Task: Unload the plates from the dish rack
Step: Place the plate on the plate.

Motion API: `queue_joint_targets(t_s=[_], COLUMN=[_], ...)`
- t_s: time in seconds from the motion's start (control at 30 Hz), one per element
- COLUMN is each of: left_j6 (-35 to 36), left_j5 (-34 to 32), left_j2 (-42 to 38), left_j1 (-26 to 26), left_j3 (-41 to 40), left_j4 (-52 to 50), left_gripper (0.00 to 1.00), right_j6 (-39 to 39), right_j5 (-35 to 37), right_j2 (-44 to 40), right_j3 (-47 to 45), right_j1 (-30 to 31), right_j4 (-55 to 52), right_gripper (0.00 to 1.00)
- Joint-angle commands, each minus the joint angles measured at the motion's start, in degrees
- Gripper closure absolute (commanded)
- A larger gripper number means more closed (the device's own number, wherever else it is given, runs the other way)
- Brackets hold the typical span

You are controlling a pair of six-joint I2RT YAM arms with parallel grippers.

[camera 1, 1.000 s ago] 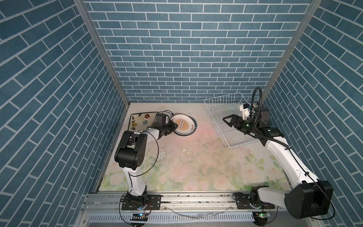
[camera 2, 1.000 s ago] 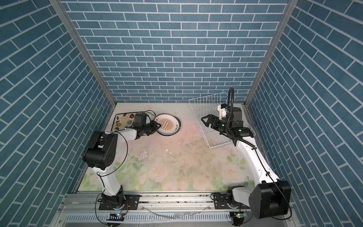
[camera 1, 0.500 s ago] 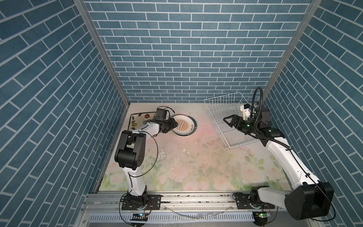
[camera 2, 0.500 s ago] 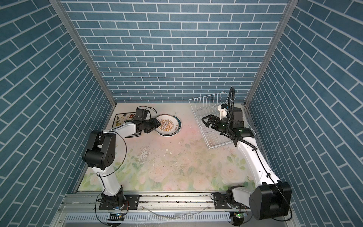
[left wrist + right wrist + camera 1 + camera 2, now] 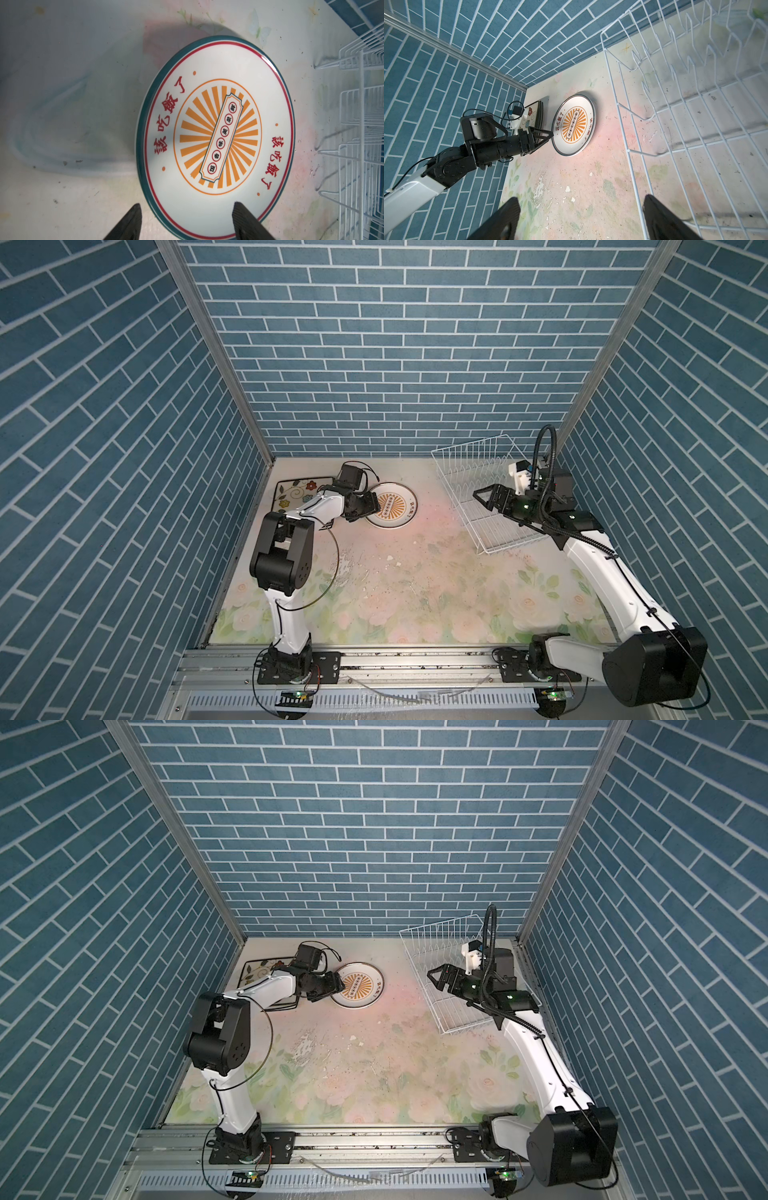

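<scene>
At the far left the flowered square plates are lying stacked flat on the table. Just right of them, the left gripper is hanging over the left rim of the round plate, jaws apart and gripping nothing. That plate is lying flat, directly right of the gripper, so pulling clear probably means backing away leftward. At the far right the dish rack is showing no plates, and the right gripper is hovering over it, jaws wide and empty.
</scene>
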Motion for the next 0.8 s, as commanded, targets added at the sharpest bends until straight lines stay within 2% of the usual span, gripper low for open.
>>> queue_joint_targets(t_s=[0.0,0.17,0.23,0.3,0.47,0.57,0.63,0.77], left_j6=[1.7,2.4,3.2,3.7,6.7,9.0,11.1,15.0], left_j5=[-3.1,-6.2,-7.8,-9.5,-14.3,-19.0,-22.8,-28.6], left_j2=[-0.8,-5.3,-8.6,-12.3,-22.1,-29.3,-34.6,-43.7], left_j1=[-0.1,-0.1,-0.1,-0.1,-0.1,-0.2,-0.3,-0.3], left_j3=[0.3,-1.9,-3.6,-5.7,-11.7,-18.2,-24.9,-38.5], left_j4=[-3.0,-2.5,-1.7,-0.6,3.8,10.9,19.0,35.7], left_gripper=[0.27,0.22,0.14,0.01,0.00,0.00,0.00,0.00], right_j6=[-2.1,-3.2,-4.3,-5.6,-12.1,-16.6,-18.8,-21.9], right_j5=[1.1,6.4,11.6,17.1,29.8,37.8,43.2,47.4], right_j2=[-1.7,-2.9,-4.1,-5.3,-8.3,-10.4,-12.2,-11.7], right_j3=[-1.6,-1.9,-3.1,-4.8,-10.3,-14.9,-19.8,-26.5], right_j1=[-0.6,-1.3,-1.4,-1.7,-2.1,-2.4,-2.9,-5.3], right_j4=[-0.8,-2.9,-3.0,-2.2,2.1,7.8,14.7,25.1], right_gripper=[0.06,0.01,0.01,0.01,0.01,0.01,0.01,0.01])
